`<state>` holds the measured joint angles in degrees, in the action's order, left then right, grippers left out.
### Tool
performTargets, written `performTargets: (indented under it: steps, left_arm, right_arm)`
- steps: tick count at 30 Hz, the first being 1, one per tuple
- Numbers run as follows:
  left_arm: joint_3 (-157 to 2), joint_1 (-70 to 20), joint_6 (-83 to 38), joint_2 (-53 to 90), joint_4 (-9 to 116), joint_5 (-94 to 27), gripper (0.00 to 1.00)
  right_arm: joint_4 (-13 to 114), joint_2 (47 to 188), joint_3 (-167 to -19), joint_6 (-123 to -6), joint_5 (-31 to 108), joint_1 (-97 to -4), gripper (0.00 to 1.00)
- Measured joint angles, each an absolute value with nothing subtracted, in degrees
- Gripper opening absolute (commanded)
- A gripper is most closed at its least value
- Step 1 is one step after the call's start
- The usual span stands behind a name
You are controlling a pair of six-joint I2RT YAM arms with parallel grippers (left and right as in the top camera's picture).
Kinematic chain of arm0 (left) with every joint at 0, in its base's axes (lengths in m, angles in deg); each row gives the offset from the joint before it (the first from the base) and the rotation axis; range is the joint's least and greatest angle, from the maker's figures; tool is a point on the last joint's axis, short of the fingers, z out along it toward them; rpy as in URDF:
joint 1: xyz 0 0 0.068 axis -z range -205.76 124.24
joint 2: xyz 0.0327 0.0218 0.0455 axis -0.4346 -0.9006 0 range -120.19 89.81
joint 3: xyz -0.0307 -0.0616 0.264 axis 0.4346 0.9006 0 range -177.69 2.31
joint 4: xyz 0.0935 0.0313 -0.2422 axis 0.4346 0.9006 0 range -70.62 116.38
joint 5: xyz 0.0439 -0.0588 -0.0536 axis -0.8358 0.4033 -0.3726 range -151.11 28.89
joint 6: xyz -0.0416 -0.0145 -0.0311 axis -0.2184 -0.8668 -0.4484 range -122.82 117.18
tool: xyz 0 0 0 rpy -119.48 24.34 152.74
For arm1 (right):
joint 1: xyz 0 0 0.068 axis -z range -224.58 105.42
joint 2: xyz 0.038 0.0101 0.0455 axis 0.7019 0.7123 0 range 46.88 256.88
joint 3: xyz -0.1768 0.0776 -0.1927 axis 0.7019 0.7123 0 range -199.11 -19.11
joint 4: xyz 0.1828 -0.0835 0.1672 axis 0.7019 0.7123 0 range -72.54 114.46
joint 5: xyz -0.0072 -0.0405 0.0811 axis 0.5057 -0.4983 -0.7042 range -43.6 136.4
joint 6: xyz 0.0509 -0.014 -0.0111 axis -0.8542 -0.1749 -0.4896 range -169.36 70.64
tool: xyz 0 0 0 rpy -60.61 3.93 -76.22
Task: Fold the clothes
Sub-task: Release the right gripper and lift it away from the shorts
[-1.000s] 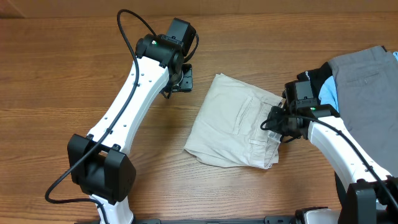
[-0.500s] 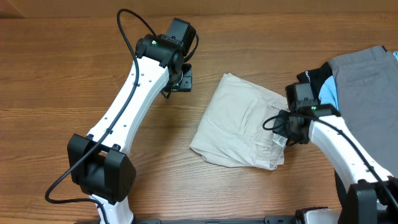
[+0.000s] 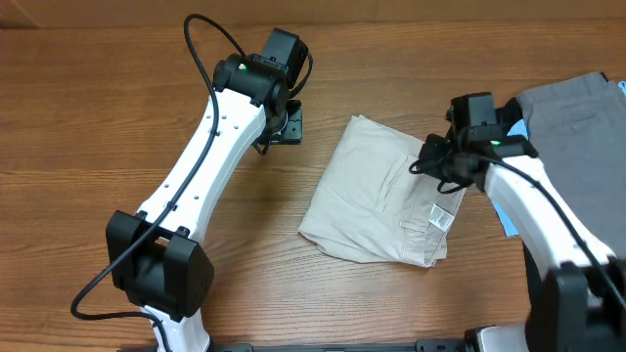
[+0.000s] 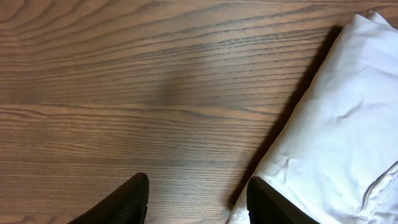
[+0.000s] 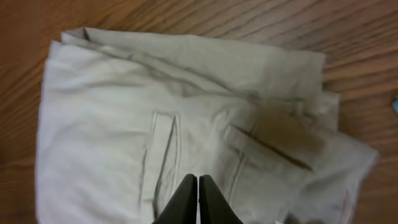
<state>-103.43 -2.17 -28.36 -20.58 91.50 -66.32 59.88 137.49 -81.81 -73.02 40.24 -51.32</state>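
Flattening the clothes (image 3: 377, 200) should be done lightly by the right gripper (image 5: 198, 182), closed and empty; the left gripper (image 4: 198, 185) is half open.

The left arm (image 3: 210, 147) and right arm (image 3: 533, 210) are white with black joints. Thin black cables (image 3: 210, 27) trail along both. The left gripper (image 4: 198, 196) is black.

The beige clothes (image 3: 377, 196) are lying folded on the wooden table (image 3: 98, 117), pocket stitching facing up and a small white label (image 3: 442, 219) showing near their right edge. The right gripper (image 3: 433, 164) is hovering at their upper right edge; contact cannot be told. The left gripper (image 3: 290, 123) is hanging over bare wood, apart from the fabric. Grey trousers (image 3: 577, 127) are lying at the far right, a light-blue garment (image 3: 515, 129) peeking out beside them.
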Motion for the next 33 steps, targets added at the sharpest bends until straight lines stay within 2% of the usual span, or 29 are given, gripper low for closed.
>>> performTargets:
  steps: [5,15,21,27,29,31,32,33]
  left_arm:
    - [-103.43,-2.17,-28.36,-20.58,91.54,-66.30,0.54]
    - [-103.43,-2.17,-28.36,-20.58,91.34,-66.30,0.52]
    - [-103.40,-2.17,-27.86,-20.58,91.32,-66.08,0.38]
    - [-103.38,-2.17,-24.99,-20.40,90.47,-64.11,0.38]
    - [-102.97,-2.19,-24.64,-19.33,90.21,-63.22,0.39]
    - [-102.66,-2.17,-23.90,-16.73,89.60,-61.62,0.39]
    - [-102.62,-2.12,-23.62,-14.35,89.11,-59.83,0.34]
    - [-102.62,-1.84,-23.57,-11.81,88.94,-58.17,0.15]
  right_arm:
    - [62.08,146.26,-79.36,-73.19,44.16,-50.21,0.04]
    - [59.39,146.82,-78.73,-76.19,49.84,-47.56,0.04]
    - [53.58,146.91,-75.54,-77.59,48.88,-47.56,0.04]
    - [58.83,146.74,-78.01,-74.18,45.93,-46.93,0.17]
    - [64.14,146.17,-80.98,-72.80,45.10,-46.93,0.29]
    - [71.02,143.55,-85.83,-71.93,44.68,-46.93,0.34]
    - [72.62,141.32,-88.56,-71.51,44.64,-46.93,0.38]
    - [74.74,138.63,-91.58,-71.55,44.40,-46.84,0.42]
